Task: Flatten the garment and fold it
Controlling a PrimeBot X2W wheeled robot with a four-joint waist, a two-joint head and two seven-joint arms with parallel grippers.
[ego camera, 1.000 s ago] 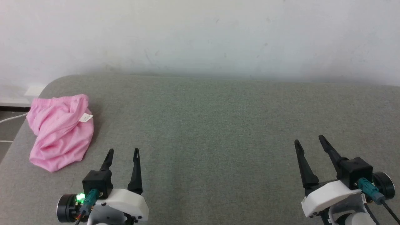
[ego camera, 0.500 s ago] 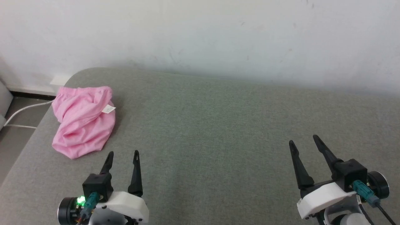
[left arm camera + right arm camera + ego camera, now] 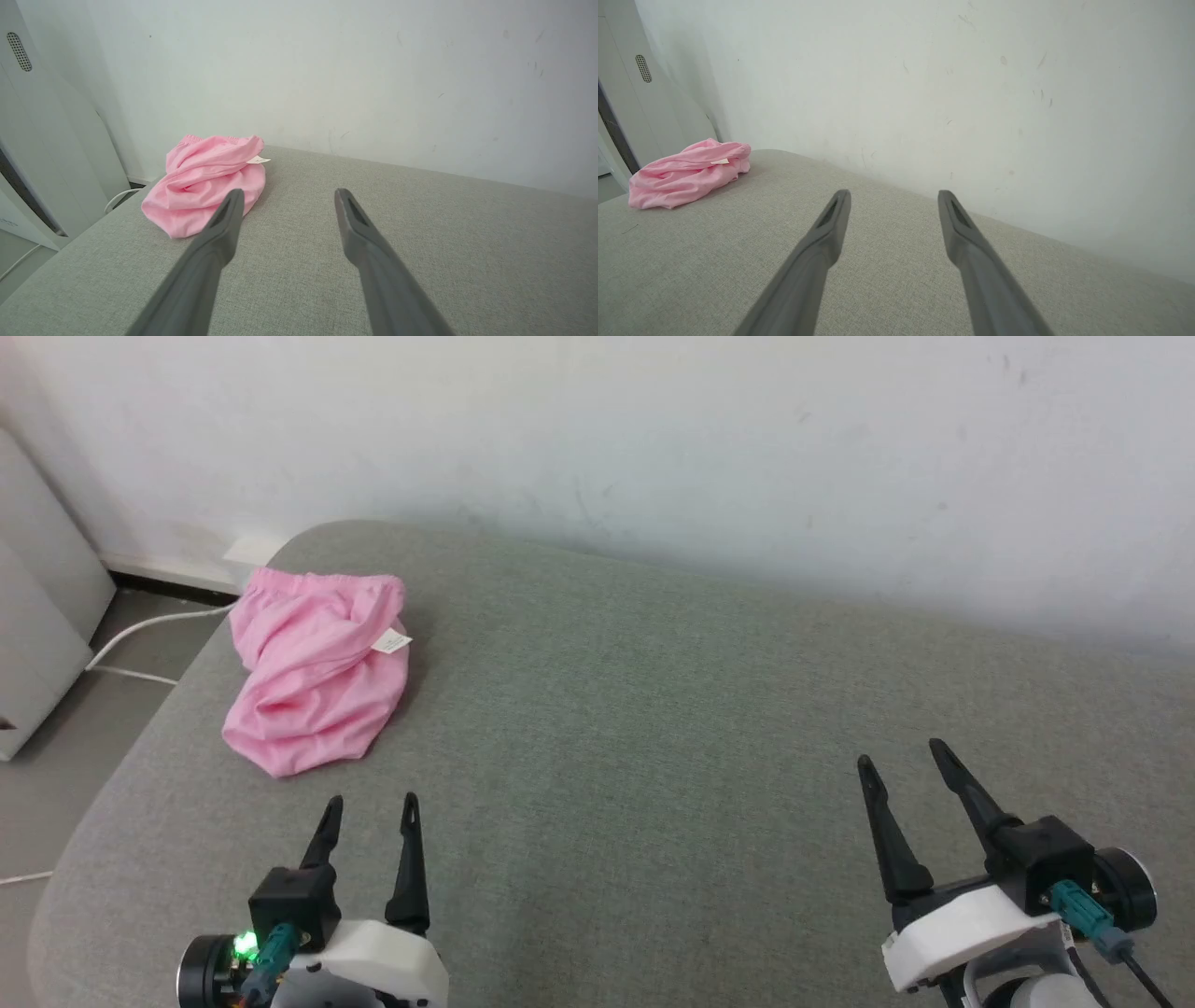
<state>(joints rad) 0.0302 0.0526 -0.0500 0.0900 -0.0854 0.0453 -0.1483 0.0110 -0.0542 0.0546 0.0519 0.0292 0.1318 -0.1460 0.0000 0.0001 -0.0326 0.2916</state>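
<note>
The garment (image 3: 313,681) is a crumpled heap of light pink shorts at the far left corner of the grey padded surface (image 3: 653,728), its gathered waistband toward the wall and a small white label (image 3: 391,640) on top. My left gripper (image 3: 372,801) hovers open just in front of the heap, nothing between its fingers. In the left wrist view the garment (image 3: 205,182) lies ahead and left of the left gripper (image 3: 288,192). My right gripper (image 3: 901,753) is open far to the right. The right wrist view has the garment (image 3: 686,173) at far left, well away from the right gripper (image 3: 893,192).
A white wall (image 3: 653,448) runs behind the surface. Left of the surface's rounded edge are bare floor, a white cable (image 3: 140,633) and a pale cabinet (image 3: 42,616). Wide free grey surface lies between the two grippers.
The head camera has turned left, so the garment shifts right and upward in the picture and more floor and a cabinet show. Both grippers stay open in much the same pose.
</note>
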